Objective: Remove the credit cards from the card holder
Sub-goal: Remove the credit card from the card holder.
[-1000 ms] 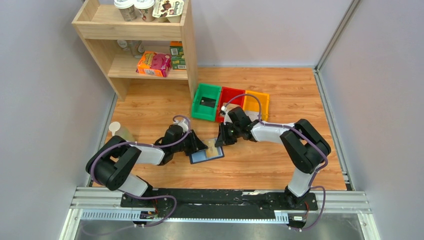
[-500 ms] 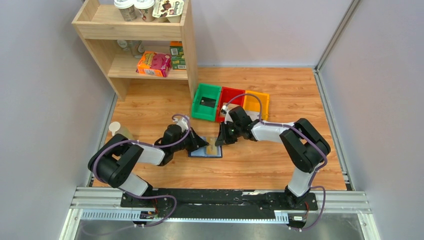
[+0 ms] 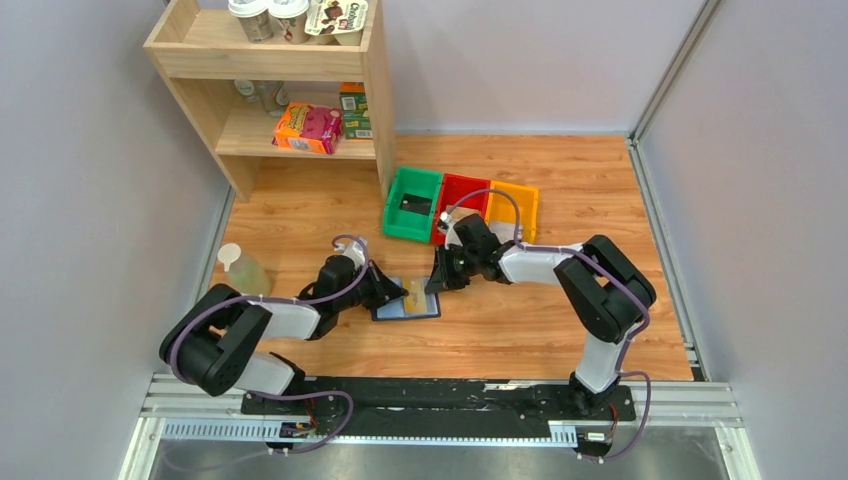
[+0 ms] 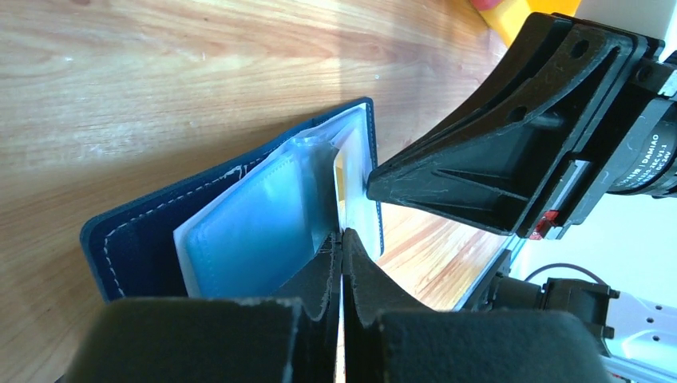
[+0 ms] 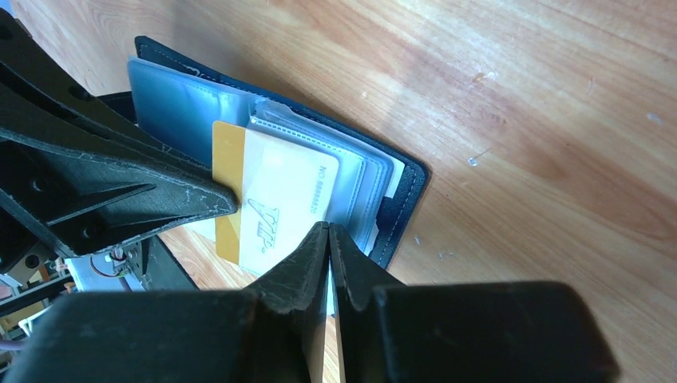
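Card holder (image 4: 136,247) lying open on counter (image 3: 520,320), between both arms, clear sleeves fanning upward. Gold-and-white credit card (image 5: 275,209) sticking partway out of sleeve. Left hand (image 4: 342,239) pressing fingers together, pinching card's gold edge. Right hand (image 5: 326,231) clamping on holder's sleeve edge just beside card, fingers nearly touching.

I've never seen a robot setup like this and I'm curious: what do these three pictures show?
Two robot arms are bolted at the near edge of a table. One picture looks down from above; the other two come from wrist cameras. On the table lies an open holder with a gold-and-white card sticking out; coloured bins and a shelf stand behind. The right pincer seems to pinch the holder's sleeve edge beside the card. The left pincer is shut, its tips at the card's gold edge.
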Robot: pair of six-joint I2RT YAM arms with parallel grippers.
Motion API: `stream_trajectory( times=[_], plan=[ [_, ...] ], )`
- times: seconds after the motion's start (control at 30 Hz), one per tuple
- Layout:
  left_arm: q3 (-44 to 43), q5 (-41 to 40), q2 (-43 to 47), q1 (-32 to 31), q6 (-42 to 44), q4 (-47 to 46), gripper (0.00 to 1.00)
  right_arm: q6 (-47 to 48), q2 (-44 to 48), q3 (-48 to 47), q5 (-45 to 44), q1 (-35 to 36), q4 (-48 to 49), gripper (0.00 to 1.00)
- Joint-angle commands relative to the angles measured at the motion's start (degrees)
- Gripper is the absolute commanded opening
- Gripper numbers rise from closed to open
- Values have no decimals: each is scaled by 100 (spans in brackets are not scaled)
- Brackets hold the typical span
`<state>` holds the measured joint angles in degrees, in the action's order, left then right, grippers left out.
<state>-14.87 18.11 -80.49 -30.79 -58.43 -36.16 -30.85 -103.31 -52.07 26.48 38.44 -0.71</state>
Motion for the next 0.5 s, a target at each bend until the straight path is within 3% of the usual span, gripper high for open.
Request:
stream_trajectory(
  times=[0.0, 0.33, 0.47],
  plan=[
    [107, 35, 156, 55, 95, 469, 0, 202, -374, 154, -609, 6, -439, 12],
    [353, -281, 639, 187, 174, 1023, 0, 220, -313, 162, -600, 6, -456, 12],
    [283, -159, 570, 187, 245, 945, 10, 185, -348, 145, -530, 6, -404, 12]
  ],
)
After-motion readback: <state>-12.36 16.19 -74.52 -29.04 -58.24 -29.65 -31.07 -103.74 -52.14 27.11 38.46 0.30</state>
